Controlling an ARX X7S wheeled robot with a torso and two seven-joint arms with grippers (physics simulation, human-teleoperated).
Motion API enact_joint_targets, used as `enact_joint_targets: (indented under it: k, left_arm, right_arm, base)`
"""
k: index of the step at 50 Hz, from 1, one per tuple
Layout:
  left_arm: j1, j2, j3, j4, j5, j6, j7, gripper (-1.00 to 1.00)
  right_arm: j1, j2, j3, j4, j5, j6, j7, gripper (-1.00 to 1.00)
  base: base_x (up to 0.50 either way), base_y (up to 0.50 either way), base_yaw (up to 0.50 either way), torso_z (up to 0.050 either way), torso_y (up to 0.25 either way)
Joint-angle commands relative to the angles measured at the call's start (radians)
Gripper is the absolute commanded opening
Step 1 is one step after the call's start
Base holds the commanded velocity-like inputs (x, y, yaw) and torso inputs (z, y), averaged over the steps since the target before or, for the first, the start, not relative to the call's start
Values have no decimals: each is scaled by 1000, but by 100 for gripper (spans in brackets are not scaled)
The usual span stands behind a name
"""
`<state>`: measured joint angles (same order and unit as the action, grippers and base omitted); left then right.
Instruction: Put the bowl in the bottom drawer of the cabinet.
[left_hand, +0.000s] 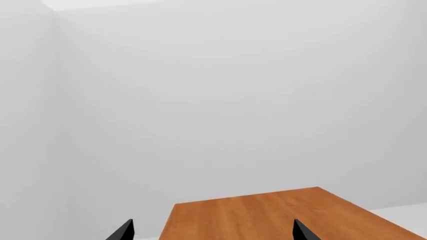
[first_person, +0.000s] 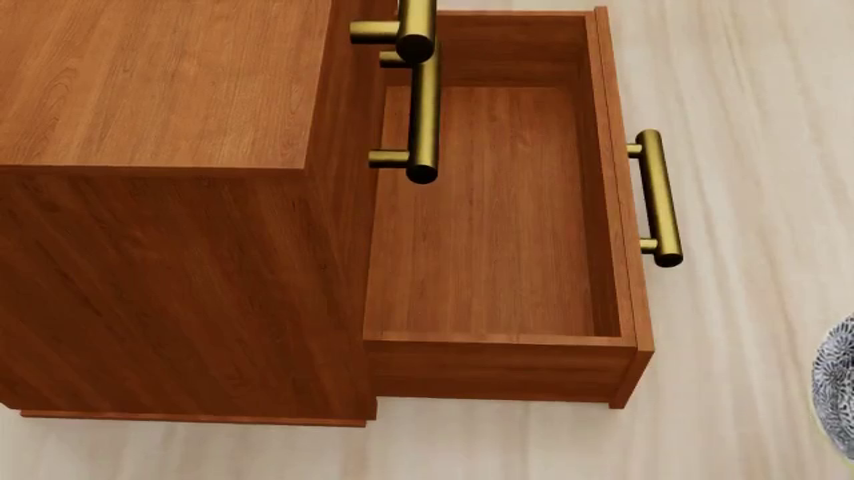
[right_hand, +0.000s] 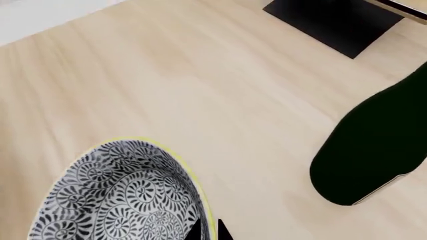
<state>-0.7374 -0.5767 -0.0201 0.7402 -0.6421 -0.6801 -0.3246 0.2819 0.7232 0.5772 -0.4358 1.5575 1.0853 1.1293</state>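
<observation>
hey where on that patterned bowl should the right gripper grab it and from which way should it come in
Take the bowl by its thin rim, one finger inside the wall and one outside, coming down from above. It sits upright and open on the pale floor, so the rim is exposed. The right wrist view shows the right gripper already at the rim edge nearest the dark bottle; whether it has closed cannot be told.

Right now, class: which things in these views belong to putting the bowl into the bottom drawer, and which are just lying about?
Belong to the job:
bowl
bottom drawer, pulled open
cabinet
right end effector, at the bowl's rim

Just lying about:
dark bottle
black base
</observation>
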Motion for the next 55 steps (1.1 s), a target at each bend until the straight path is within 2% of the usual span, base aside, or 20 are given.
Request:
enact_joint_targets:
  k: [1,21,55]
  left_arm:
    - [-1,-3,4,4,0,-1,-5,100]
    - [-12,-4,17,7,-2,-6,-11,100]
    - [-6,-11,17,-7,-2,15,-6,100]
  right_arm:
    - [81,33,-31,-23,56,4,56,-100]
    - [411,73,-259,106,55,6,124,-100]
    - [847,-30,-569,360,-122,30,42,-100]
  base:
    - [0,0,0,0,0]
    - [0,0,0,0,0]
    - [0,0,0,0,0]
